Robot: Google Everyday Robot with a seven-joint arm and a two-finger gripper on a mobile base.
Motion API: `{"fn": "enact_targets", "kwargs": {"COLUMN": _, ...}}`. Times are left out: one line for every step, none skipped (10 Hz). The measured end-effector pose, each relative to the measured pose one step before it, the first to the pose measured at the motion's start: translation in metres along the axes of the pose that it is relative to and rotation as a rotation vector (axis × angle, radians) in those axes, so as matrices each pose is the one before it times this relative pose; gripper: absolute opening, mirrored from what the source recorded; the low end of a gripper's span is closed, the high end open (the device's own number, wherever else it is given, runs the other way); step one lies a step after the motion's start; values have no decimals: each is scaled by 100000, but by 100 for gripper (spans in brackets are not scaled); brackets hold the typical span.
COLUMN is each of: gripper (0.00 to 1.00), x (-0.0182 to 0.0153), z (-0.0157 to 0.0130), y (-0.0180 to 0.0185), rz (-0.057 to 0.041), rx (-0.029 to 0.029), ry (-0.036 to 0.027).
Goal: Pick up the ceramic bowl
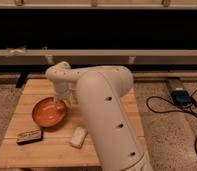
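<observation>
The ceramic bowl is a round, shallow orange-red bowl standing on the left half of a small wooden table. My white arm reaches over the table from the right, and its gripper hangs at the bowl's far right rim, reaching down into the bowl. The bowl rests on the table.
A dark flat packet lies at the table's front left. A small white object lies in front of the bowl near my arm. A dark wall with a ledge runs behind the table. Black cables and a blue box lie on the floor at right.
</observation>
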Motion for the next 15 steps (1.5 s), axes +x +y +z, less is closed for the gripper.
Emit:
{"fn": "enact_targets", "kwargs": {"gripper": 60, "x": 151, "z": 249, "y": -370, "rz": 297, "rx": -1416, "ry": 1498}}
{"fn": "enact_targets", "kwargs": {"gripper": 50, "x": 212, "z": 76, "y": -694, "rz": 277, "rx": -1519, "ry": 1020}}
{"fn": "enact_targets", "kwargs": {"gripper": 40, "x": 141, "z": -306, "y": 151, "rz": -913, "rx": -1397, "ry": -273}}
{"fn": "enact_targets", "kwargs": {"gripper": 28, "x": 345, "z": -434, "y": 623, "rz": -2108, "rx": -2146, "ry": -293}}
{"fn": "enact_targets", "kwargs": {"gripper": 18, "x": 286, "z": -735, "y": 149, "rz": -1385, "rx": -1742, "ry": -771}}
{"fn": "enact_targets", "kwargs": {"gripper": 10, "x": 281, "z": -551, "y": -26, "rz": -670, "rx": -973, "ry": -326}}
{"fn": "enact_targets", "kwargs": {"gripper": 2, "x": 430, "z": -584, "y": 263, "rz": -1407, "rx": -1256, "ry": -578}}
{"fn": "enact_targets", "kwargs": {"gripper": 0, "x": 365, "z": -218, "y": 279, "rz": -1415, "rx": -711, "ry": -346}}
{"fn": "enact_targets", "kwargs": {"gripper": 0, "x": 298, "z": -307, "y": 308, "rz": -1350, "rx": -662, "ry": -459}}
{"fn": "enact_targets", "kwargs": {"gripper": 0, "x": 365, "z": -530, "y": 169, "rz": -1384, "rx": -899, "ry": -785}}
{"fn": "enact_targets", "kwargs": {"gripper": 0, "x": 238, "z": -777, "y": 198, "rz": -957, "rx": -1254, "ry": -1105}}
{"fn": "enact_targets", "kwargs": {"gripper": 0, "x": 160, "z": -994, "y": 188, "rz": -883, "rx": -1816, "ry": -1433}}
{"fn": "enact_targets", "kwargs": {"gripper": 0, "x": 100, "z": -1016, "y": 123, "rz": -712, "rx": -1829, "ry": -1265}}
{"fn": "enact_targets", "kwargs": {"gripper": 0, "x": 57, "z": -1043, "y": 149, "rz": -741, "rx": -2147, "ry": -1504}}
{"fn": "enact_targets", "kwargs": {"gripper": 0, "x": 32, "z": -947, "y": 266, "rz": -692, "rx": -1742, "ry": -1157}}
